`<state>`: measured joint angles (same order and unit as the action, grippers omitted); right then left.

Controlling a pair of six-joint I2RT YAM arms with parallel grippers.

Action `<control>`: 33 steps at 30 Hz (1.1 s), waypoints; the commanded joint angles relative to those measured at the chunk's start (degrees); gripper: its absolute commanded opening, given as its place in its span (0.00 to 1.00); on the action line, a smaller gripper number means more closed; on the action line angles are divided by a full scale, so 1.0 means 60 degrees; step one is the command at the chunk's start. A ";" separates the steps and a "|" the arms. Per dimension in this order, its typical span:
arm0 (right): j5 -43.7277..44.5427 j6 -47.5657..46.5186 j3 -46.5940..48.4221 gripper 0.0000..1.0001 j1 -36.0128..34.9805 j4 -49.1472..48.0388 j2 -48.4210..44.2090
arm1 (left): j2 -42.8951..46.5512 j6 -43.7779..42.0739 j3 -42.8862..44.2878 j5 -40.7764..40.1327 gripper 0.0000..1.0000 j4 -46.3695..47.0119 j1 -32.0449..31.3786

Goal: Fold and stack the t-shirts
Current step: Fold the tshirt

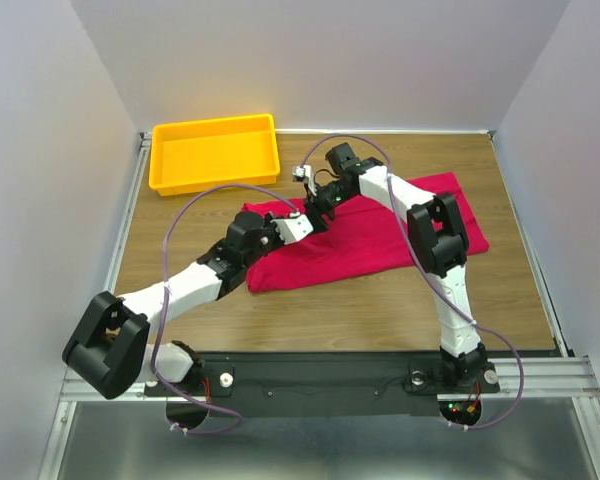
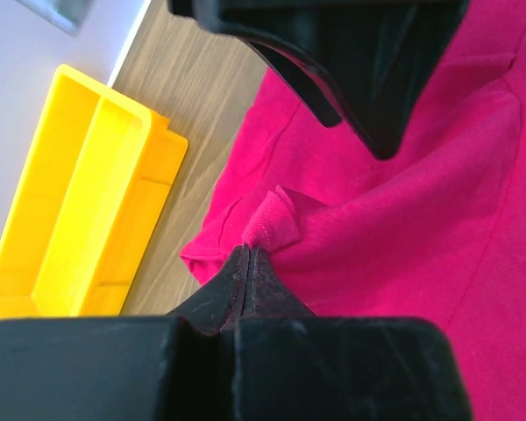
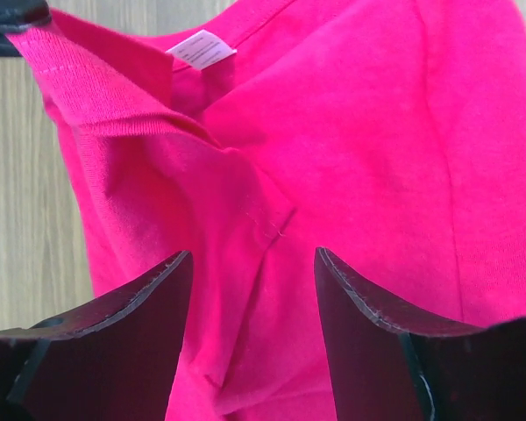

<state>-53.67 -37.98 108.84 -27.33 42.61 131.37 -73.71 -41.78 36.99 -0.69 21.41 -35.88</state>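
Wooden table (image 1: 360, 320) in a white-walled cell: one t-shirt (image 1: 380, 240), not yet folded.

The crimson-pink t-shirt lies spread and wrinkled across the middle and right of the table, with its white neck label (image 3: 202, 48) exposed close to both grippers. Left gripper (image 2: 248, 260): jaws closed, pinching a small ridge of cloth near the neck, apparently to anchor and raise that edge. Right gripper (image 3: 252, 256): jaws apart just above the cloth beside that pinch, nothing between them; judged to be positioned for a second hold so both arms can draw the shirt flat. The yellow tray (image 1: 215, 152) stands apart at the far-left corner, clear of the shirt. No folded stack is visible.
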 commanded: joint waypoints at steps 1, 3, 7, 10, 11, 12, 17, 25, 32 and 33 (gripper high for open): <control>-0.0167 -0.0878 0.0156 0.64 -0.0132 -0.0232 -0.0333 | 0.0726 -0.0214 -0.0407 0.0071 0.00 0.0050 0.0003; -0.0152 -0.0805 0.0273 0.64 -0.0132 -0.0246 -0.0260 | 0.1048 -0.0389 -0.0569 0.0422 0.00 0.0035 0.0018; -0.0575 -0.0906 0.0391 0.64 -0.0161 -0.0231 -0.0142 | 0.1517 -0.0931 -0.1095 0.0715 0.00 -0.0067 -0.0012; -0.0723 -0.1579 0.0275 0.65 -0.0293 -0.0217 -0.0157 | 0.1941 -0.1239 -0.1447 0.1022 0.00 -0.0126 -0.0026; -0.0767 -0.1813 0.0201 0.66 -0.0308 -0.0231 -0.0186 | 0.2074 -0.1327 -0.1521 0.1066 0.00 -0.0140 -0.0041; -0.0868 -0.2105 0.0215 0.66 -0.0351 -0.0232 -0.0186 | 0.2249 -0.1386 -0.1580 0.1096 0.00 -0.0198 -0.0070; -0.1396 -0.1962 0.0391 0.65 -0.0513 -0.0217 -0.0142 | 0.2383 -0.1167 -0.1566 0.1447 0.00 -0.0974 -0.0158; -0.1046 -0.1947 -0.0150 0.64 -0.0630 -0.0232 -0.0581 | 0.2398 -0.0991 -0.1420 0.2149 0.00 -0.1924 -0.0465; -0.0241 -0.2167 -0.0765 0.64 -0.0630 -0.0217 -0.1269 | 0.1695 -0.0962 -0.0410 0.2154 0.01 -0.4252 -0.0714; -0.0037 -0.2138 -0.0853 0.64 -0.0630 -0.0231 -0.1473 | 0.1651 -0.0889 -0.0351 0.2035 0.01 -0.4387 -0.0744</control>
<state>-56.82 -49.45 105.08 -30.83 42.30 128.92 -63.00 -48.10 30.92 11.68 2.42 -39.48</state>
